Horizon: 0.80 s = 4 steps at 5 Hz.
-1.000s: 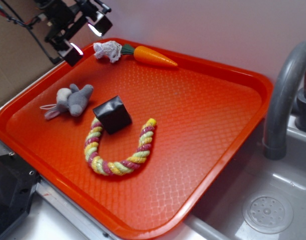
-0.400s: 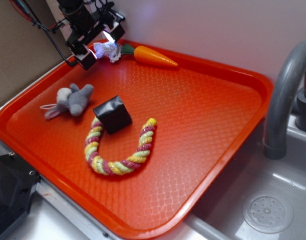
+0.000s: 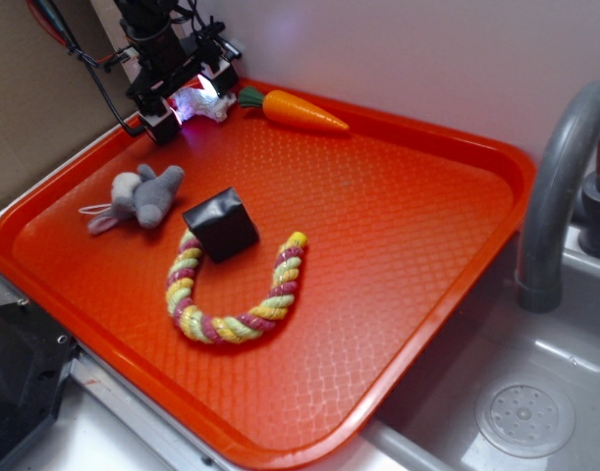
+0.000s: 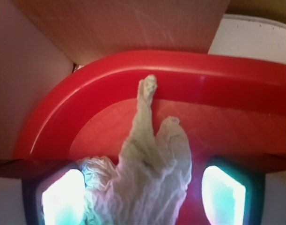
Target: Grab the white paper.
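- The sink (image 3: 535,392) and its grey faucet (image 3: 555,186) fill the right side of the exterior view; a pale wall runs behind and a brown board stands at the far left.
- The orange tray (image 3: 398,245) takes up most of the scene, its textured floor mostly bare toward the sink.
- The gripper (image 3: 185,96) has come down into the tray's far left corner over the last second; before that it hung higher and to the left of the wad. That puts it in place for the grasp, with only the closing left, by my reading.
- The rope toy (image 3: 231,294) curves in a U near the tray's middle, with the black block (image 3: 221,225) touching its left end.
- The toy carrot (image 3: 295,110) lies along the far rim, just beside the gripper.
- The plush mouse (image 3: 142,196) lies near the left rim, well apart from the gripper.
- The white paper (image 4: 147,173) sits in that far corner between the fingers (image 4: 63,197), which stand spread on either side of it in the wrist view; whether either pad already touches it is hard to tell through the glare.
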Motion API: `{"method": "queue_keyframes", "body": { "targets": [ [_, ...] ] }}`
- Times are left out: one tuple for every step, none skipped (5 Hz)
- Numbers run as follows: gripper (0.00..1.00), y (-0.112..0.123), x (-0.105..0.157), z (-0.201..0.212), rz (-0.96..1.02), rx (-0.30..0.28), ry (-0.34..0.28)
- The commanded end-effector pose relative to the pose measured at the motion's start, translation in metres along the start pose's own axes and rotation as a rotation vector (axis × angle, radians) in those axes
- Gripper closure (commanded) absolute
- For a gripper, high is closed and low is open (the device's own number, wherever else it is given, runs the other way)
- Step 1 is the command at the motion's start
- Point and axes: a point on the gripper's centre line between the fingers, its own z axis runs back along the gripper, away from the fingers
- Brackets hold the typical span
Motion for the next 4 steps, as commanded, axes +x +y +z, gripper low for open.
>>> {"method": "queue_keyframes", "body": {
  "targets": [
    [1.0, -0.015, 0.007, 0.013, -0.008, -0.122, -0.019],
    [1.0, -0.014, 0.002, 0.025, -0.116, -0.13, 0.005],
    [1.0, -0.011, -0.007, 0.059, -0.368, -0.122, 0.072],
    [1.0, -0.004, -0.01, 0.098, -0.621, -0.14, 0.105]
  ]
}}
